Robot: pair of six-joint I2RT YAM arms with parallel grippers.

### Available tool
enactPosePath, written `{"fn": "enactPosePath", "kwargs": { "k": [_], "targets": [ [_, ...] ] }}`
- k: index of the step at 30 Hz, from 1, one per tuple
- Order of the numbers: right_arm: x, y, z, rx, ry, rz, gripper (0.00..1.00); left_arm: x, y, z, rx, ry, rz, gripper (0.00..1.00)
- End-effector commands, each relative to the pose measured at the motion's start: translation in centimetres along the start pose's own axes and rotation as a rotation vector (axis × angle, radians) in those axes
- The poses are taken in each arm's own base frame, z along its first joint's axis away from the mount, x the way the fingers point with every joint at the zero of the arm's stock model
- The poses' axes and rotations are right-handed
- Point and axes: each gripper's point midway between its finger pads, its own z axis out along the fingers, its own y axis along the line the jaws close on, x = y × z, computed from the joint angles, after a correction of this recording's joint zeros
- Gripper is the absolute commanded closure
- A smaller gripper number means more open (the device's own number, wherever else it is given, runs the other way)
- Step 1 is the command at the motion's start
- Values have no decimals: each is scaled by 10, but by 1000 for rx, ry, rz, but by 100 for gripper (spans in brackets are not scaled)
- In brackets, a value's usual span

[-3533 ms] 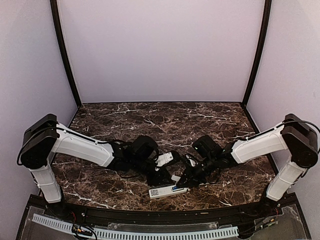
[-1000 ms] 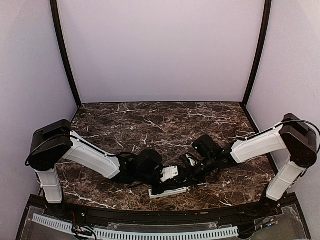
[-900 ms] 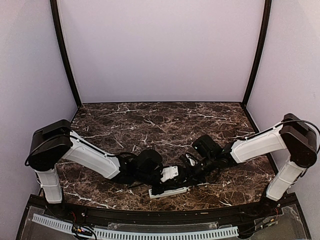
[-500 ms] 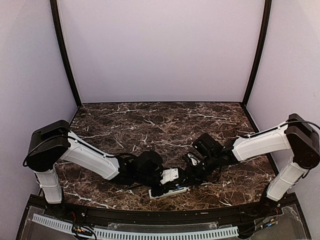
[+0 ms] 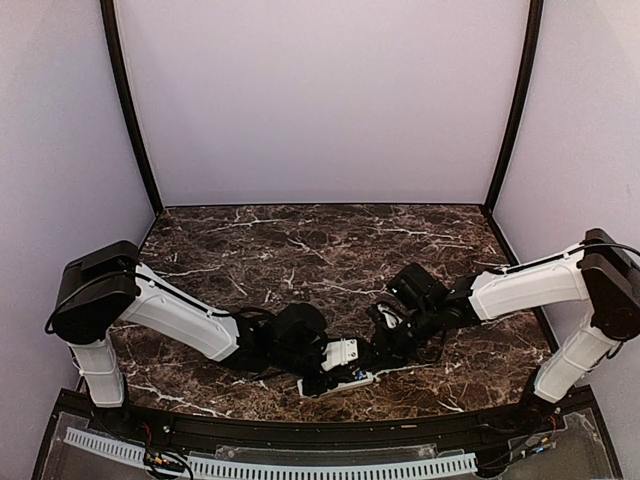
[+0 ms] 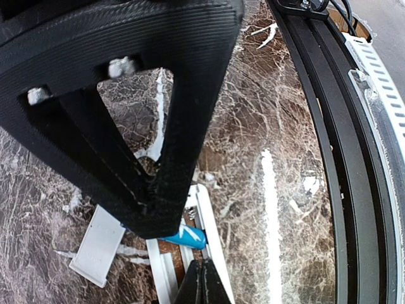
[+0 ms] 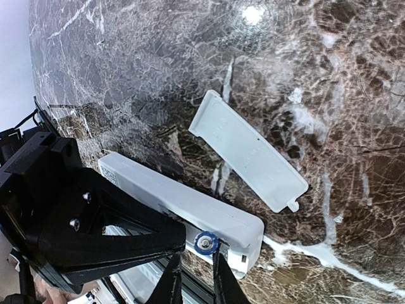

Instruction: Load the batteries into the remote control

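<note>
One slim white rectangular remote control (image 7: 177,202) was seen lying on the dark brown, white-veined marble counter (image 5: 300,250), close to its near edge and between the two arms. In the top view its long axis ran roughly left to right, with the right end set slightly farther from the arm bases. It was turned back-up, and the battery recess at its right end was left uncovered. A faint marking at the remote's left end and raised marks on the cover were noted, but both were too small to be read. One small blue cylindrical battery (image 6: 188,237) was counted. It was placed at the open recess, and its round end was turned towards the right wrist camera. One pale grey rectangular battery cover (image 7: 248,152) was found flat on the counter just beyond the remote, apart from it and at an angle to it. Two end effectors were counted. The left end effector (image 6: 155,223) was closed completely with nothing held between its fingers, and its joined tip was set against the blue battery at the recess. The right end effector (image 7: 195,280) was held just off the remote's right end. Its fingertips (image 7: 172,278) were parted by a narrow gap, and nothing was seen gripped between them.
</note>
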Motion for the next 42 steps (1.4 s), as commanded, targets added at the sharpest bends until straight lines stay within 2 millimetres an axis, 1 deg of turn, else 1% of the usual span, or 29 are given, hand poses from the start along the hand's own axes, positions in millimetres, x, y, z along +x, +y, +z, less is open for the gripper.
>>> {"fn": "enactPosePath", "kwargs": {
  "k": [1, 5, 6, 9, 13, 16, 22, 25, 31, 37, 42],
  "targets": [
    [-6, -2, -3, 17, -27, -3, 84, 55, -19, -2, 58, 202, -56, 100],
    [-9, -1, -13, 43, -48, -10, 82, 36, -14, -7, 35, 152, -60, 100],
    [-11, 0, -17, 45, -57, -17, 81, 29, -13, -9, 28, 132, -63, 100],
    [-14, -1, -23, 53, -70, -22, 78, 17, -10, -12, 18, 99, -62, 100],
    [-15, -7, -21, 66, -61, -18, 70, 12, -7, -12, 4, 87, -57, 100],
    [-16, -8, -20, 56, -58, -15, 64, 11, -6, -12, 1, 87, -54, 100],
    [-14, -7, -11, 22, -28, -13, 60, 7, -5, -11, -1, 75, -53, 100],
    [-13, -8, -5, 10, -10, -12, 62, 8, -5, -9, -2, 80, -53, 100],
    [-13, -5, -1, -7, 10, -15, 74, 10, -4, -9, -7, 88, -56, 100],
    [-3, -10, 2, -21, 30, 12, 76, 11, -2, -8, -15, 90, -58, 100],
    [0, -12, 4, -18, 39, 17, 77, 11, -1, -7, -20, 94, -58, 100]
  ]
}}
